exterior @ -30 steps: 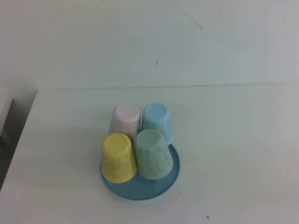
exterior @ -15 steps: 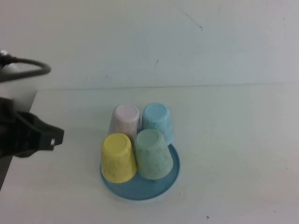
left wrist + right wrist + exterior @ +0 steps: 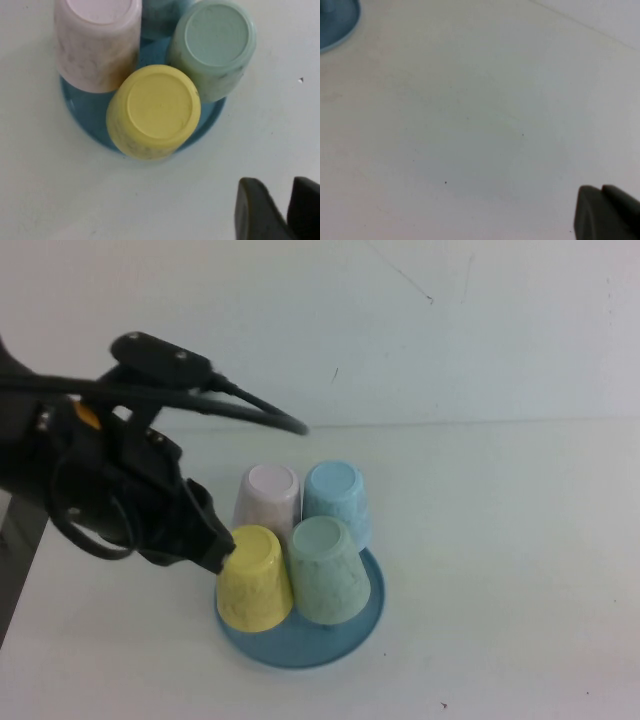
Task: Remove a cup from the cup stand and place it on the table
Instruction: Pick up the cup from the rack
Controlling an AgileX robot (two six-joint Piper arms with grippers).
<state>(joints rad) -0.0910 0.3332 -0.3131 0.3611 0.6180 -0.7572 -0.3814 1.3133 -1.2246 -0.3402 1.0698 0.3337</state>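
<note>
Yellow cup (image 3: pixel 254 578) upside down on the cup stand (image 3: pixel 352 635), front-left slot, base up, long axis vertical. Mint cup (image 3: pixel 329 569) touching or nearly touching on its right, pink cup (image 3: pixel 268 500) just behind, light-blue cup (image 3: pixel 338 499) at back right.

Left gripper (image 3: pixel 212 545) just beside the yellow cup's upper left side, above the worktop (image 3: pixel 500 540); cup lies right and slightly below it. In the left wrist view, fingertips (image 3: pixel 257 210) close together with only a thin gap, so narrow; nothing held. Would need opening before straddling the cup.

Right gripper (image 3: pixel 605 212) not in the high view; wrist view shows it over bare worktop with only the stand's rim at the frame corner, so well apart from the cups. Finger state: shut. Left arm clearly nearer.

Open room: cup's left and front sides free, worktop bare there. Right and rear sides crowded by neighbours. Best approach probably from the left with a straight lift up off the peg, then out left; risk is one finger nudging the mint or pink cup.
</note>
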